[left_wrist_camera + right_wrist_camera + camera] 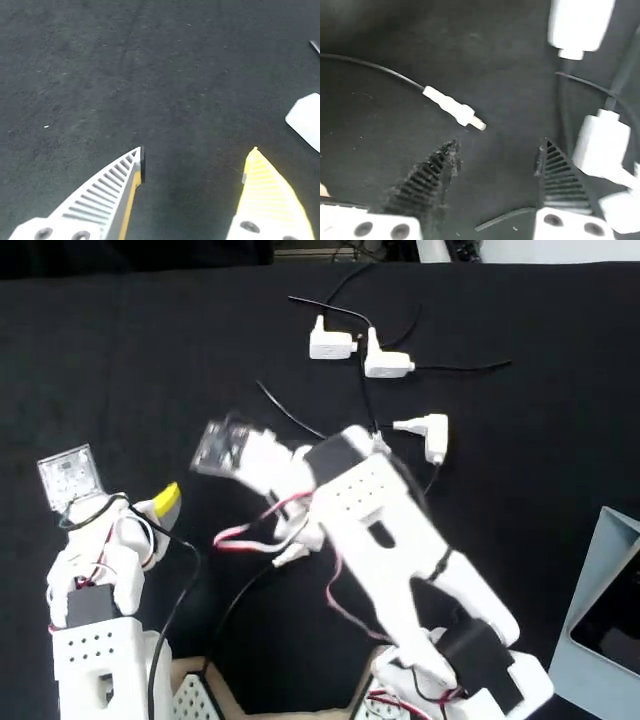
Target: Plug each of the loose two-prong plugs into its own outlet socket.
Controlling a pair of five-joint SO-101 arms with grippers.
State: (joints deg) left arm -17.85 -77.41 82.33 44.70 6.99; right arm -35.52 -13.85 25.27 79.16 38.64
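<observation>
1. Black cloth covers the desk (110, 370), and thin black cables (300, 420) trail across it.
2. Two small white pieces lie side by side toward the far edge, about midway along it: the left block (330, 341) and the right block (386, 363), their ends almost touching. Each has a cable. I cannot tell whether either is a plug or a socket.
3. An angled white plug (425, 430) lies closer to the desk's middle, apart from that pair and just beside the right arm (400, 540).
4. The right arm reaches from the near edge toward the middle. The right gripper (497, 145) hangs over the cloth, its black fingers (427, 180) spread wide with nothing between them.
5. Just ahead of those fingertips a slim white connector (451, 106) lies on its thin cable, untouched. The nearer plug body (600, 145) sits just beside one finger, and the farther plug body (580, 22) lies beyond it.
6. The left arm (95, 640) stands at the near-left corner. The left gripper (197, 150) is spread wide and empty over the cloth, with a white ribbed finger (107, 180) and a yellow finger (267, 190).
7. A grey box (605, 610) sits at the right edge, near the near-right corner.
</observation>
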